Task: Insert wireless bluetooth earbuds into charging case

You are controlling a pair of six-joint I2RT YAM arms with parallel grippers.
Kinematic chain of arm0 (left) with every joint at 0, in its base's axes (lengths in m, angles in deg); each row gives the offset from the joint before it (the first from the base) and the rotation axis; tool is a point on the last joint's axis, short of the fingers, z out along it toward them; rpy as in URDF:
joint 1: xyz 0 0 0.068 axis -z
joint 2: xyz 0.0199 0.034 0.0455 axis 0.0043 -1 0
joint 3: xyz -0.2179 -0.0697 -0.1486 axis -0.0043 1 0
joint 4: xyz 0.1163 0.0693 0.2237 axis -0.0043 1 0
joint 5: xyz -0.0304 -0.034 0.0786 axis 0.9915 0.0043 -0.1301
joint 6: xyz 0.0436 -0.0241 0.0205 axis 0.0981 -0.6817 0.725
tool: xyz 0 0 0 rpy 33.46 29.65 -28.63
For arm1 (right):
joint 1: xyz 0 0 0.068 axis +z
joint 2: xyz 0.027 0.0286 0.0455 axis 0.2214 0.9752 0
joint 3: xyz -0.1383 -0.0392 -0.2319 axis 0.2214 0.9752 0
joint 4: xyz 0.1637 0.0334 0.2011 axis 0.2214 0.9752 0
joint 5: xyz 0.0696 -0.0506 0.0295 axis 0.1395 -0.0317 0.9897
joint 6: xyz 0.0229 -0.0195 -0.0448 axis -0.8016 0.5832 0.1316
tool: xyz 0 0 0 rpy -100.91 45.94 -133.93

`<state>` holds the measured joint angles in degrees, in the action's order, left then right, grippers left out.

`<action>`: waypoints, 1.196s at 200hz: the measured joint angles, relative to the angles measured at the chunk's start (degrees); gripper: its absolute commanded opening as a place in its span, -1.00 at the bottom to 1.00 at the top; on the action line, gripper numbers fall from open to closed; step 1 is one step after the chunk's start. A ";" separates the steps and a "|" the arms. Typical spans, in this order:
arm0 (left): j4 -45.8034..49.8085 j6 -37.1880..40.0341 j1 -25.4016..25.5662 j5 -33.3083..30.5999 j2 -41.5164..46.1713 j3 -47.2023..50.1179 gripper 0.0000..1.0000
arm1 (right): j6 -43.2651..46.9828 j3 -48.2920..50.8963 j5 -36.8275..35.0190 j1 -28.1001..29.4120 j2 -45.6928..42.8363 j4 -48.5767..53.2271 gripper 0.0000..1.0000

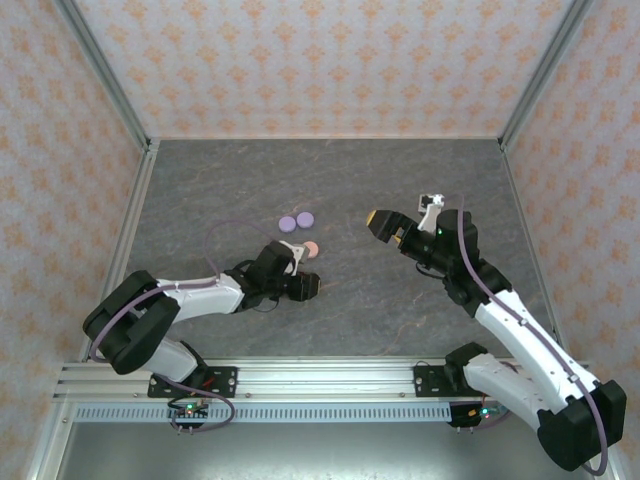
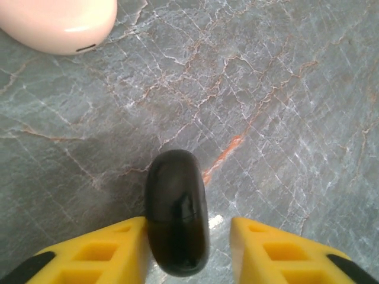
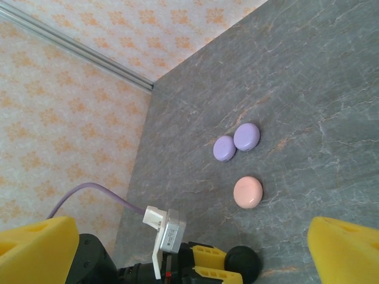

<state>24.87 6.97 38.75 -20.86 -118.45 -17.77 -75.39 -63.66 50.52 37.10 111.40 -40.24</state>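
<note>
Yellow fingers (image 2: 112,251) of the left gripper (image 2: 188,236) sat closest to us in the left wrist view, both cut off by the bottom edge. Its jaws stood released. One finger touched the black case (image 2: 177,219), and a strip of bare table showed between that case and the other finger.

Largest of all was the table (image 1: 400,180), a grey slab of stone-like finish veined in white and rust, walled by orange-patterned wallpaper (image 1: 300,60). We saw the left arm (image 1: 190,295), white and black, lying low across it toward the middle. The right arm (image 1: 520,330) rose from the near right corner. The right gripper (image 1: 381,224) hung above the table with its jaws spread wide and nothing between them. In its own wrist view its fingers ran out of frame at both bottom corners.

The black case showed its narrow edge to the left wrist camera, a glossy rounded oval with a faint seam. We could not tell whether it stood freely or leaned on the finger. The pink case (image 3: 247,191), a smooth pale pebble, lay flat near it but apart. In the left wrist view it was cropped at the top corner, where a small dark slot showed in its rim. Farther from the left gripper, one lilac case (image 3: 247,136) lay edge to edge with a second lilac case (image 3: 224,148). All four looked closed.

Smallest were a white connector (image 3: 166,231) and its purple cable (image 3: 95,195) on the left wrist.
</note>
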 measured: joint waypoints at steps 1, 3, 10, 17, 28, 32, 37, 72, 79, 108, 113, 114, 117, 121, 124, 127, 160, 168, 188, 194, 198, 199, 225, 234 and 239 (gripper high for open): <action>0.02 -0.07 0.00 -0.07 0.00 0.00 -0.08 | 0.11 -0.11 -0.17 0.00 0.00 0.22 0.99; 0.17 0.00 0.00 -0.15 0.00 -0.02 -0.06 | 0.22 -0.20 -0.22 0.00 0.00 0.31 0.99; 0.63 0.04 -0.02 -0.44 0.00 -0.04 0.00 | 0.94 -0.79 -0.61 0.00 0.00 1.49 0.99; 1.16 0.09 -0.02 -0.72 0.00 -0.04 0.05 | 1.66 -1.42 -1.22 0.00 0.00 2.62 0.99; 2.16 0.48 -0.22 -1.29 0.00 -0.11 0.14 | 3.06 -2.51 -2.69 0.00 0.00 4.66 0.99; 2.40 0.74 -0.28 -1.44 0.00 -0.13 0.17 | 3.56 -2.89 -3.28 0.00 0.00 5.29 0.99; 2.71 0.70 -0.42 -1.66 0.00 -0.17 0.21 | 4.09 -3.28 -3.89 0.00 -0.04 5.99 0.99; 6.93 2.58 -2.82 -3.32 2.43 -2.12 0.50 | 9.42 -6.12 -11.87 0.00 -0.79 11.82 0.99; 7.61 2.91 -3.61 -3.58 3.93 -2.45 0.54 | 10.54 -6.29 -14.64 0.00 -1.25 12.79 0.99; 9.57 4.66 -7.58 -6.21 11.39 -3.63 0.64 | 15.17 -5.22 -27.65 0.00 -4.24 15.19 0.98; 9.84 5.11 -8.20 -6.99 12.59 -3.91 0.65 | 16.02 -4.48 -29.97 0.00 -4.98 15.15 0.98; 9.88 5.22 -8.31 -7.17 12.74 -3.96 0.65 | 16.20 -4.35 -30.36 0.00 -5.09 15.08 0.98; 10.10 5.38 -8.74 -7.85 13.44 -4.20 0.66 | 16.81 -3.69 -31.93 0.00 -5.60 14.82 0.98; 10.54 5.86 -9.20 -8.79 14.25 -4.48 0.67 | 17.66 -2.93 -33.53 0.00 -6.10 14.53 0.98; 10.82 6.08 -9.55 -9.60 14.88 -4.76 0.67 | 18.40 -2.08 -35.08 0.00 -6.56 14.10 0.98; 11.02 6.56 -9.84 -10.43 15.50 -5.01 0.68 | 19.12 -1.38 -36.26 0.00 -6.86 13.86 0.98; 10.73 11.04 -11.67 -23.45 21.40 -5.68 0.74 | 29.27 9.66 -47.15 -1.11 -7.82 4.42 0.98; 9.31 12.85 -11.93 -26.88 22.60 -5.16 0.75 | 31.50 12.15 -48.19 -2.05 -7.17 1.86 0.98; 4.59 17.70 -12.85 -33.79 24.04 -3.04 0.77 | 35.21 17.07 -48.54 -6.49 -4.35 -5.22 0.98; 3.80 18.78 -13.31 -35.17 24.00 -2.58 0.77 | 35.80 18.34 -48.26 -8.20 -3.19 -7.80 0.98; 3.21 19.56 -13.73 -35.95 23.89 -2.25 0.77 | 35.91 19.06 -48.02 -9.22 -2.54 -9.40 0.98; 3.08 19.67 -13.79 -36.11 23.87 -2.21 0.77 | 36.00 19.34 -47.84 -9.57 -2.27 -10.03 0.98; -0.11 23.78 -17.11 -40.35 21.46 -0.90 0.77 | 36.50 24.20 -45.29 -15.30 4.76 -22.51 0.98; -1.51 24.92 -18.10 -41.66 19.98 -0.50 0.77 | 36.57 25.66 -44.15 -16.48 7.61 -26.99 0.98; -2.49 25.44 -18.67 -42.36 19.04 -0.17 0.77 | 36.59 26.38 -43.63 -16.96 9.05 -29.40 0.98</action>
<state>22.38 32.41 20.08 -63.21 -99.41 -17.94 -38.80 -37.28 6.90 20.14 120.45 -69.64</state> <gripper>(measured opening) 0.884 0.992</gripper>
